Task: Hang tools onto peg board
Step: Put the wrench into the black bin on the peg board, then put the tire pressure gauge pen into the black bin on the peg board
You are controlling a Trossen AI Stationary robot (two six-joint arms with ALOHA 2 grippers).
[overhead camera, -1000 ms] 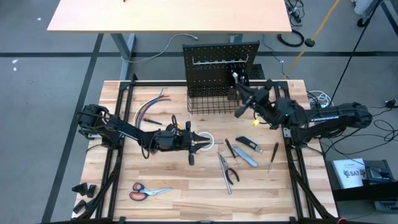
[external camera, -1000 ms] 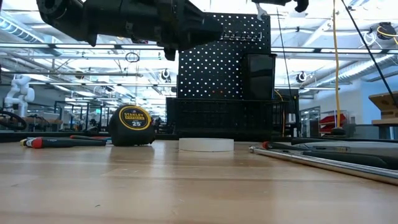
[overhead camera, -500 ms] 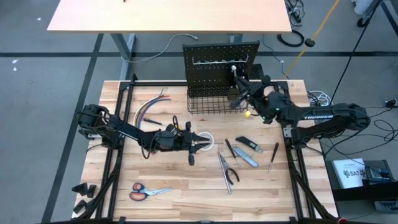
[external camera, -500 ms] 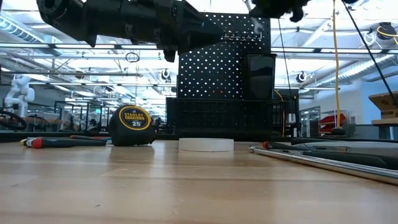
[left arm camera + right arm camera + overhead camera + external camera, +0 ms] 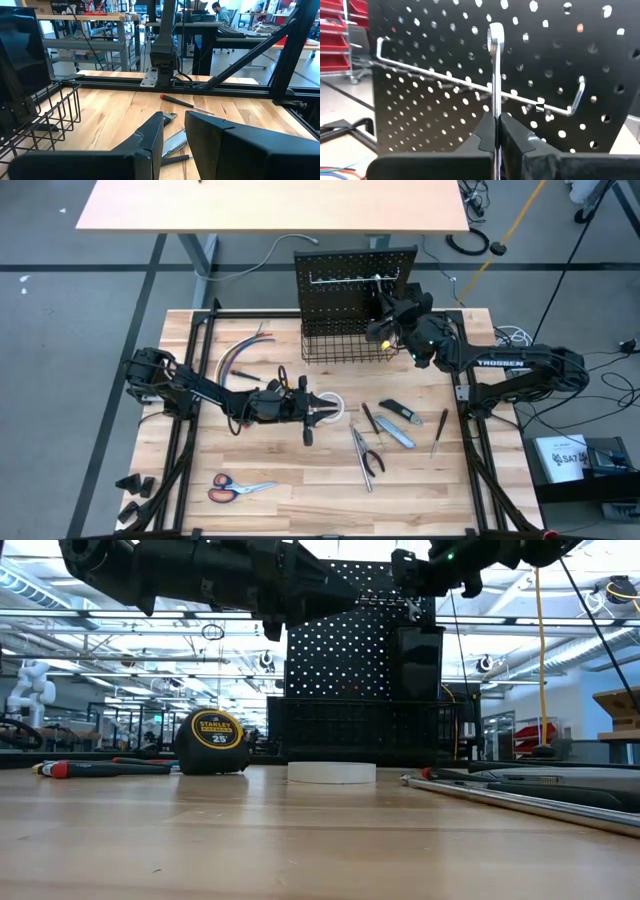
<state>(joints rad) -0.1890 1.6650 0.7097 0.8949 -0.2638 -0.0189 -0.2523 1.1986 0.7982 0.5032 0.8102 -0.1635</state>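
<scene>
Wrench clenched upright in the right gripper is standing just before the peg board and its silver hook rail, at upper centre of the overhead frame. Mid-table, the left gripper is hovering by a white ring, fingers slightly parted and empty. Pliers, screwdrivers and scissors are lying on the table.

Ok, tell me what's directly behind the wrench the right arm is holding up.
Behind the wrench, clamped upright in the right pincer, is the peg board with its silver hook rail crossing. The rail section directly behind the shaft is covered.
</scene>
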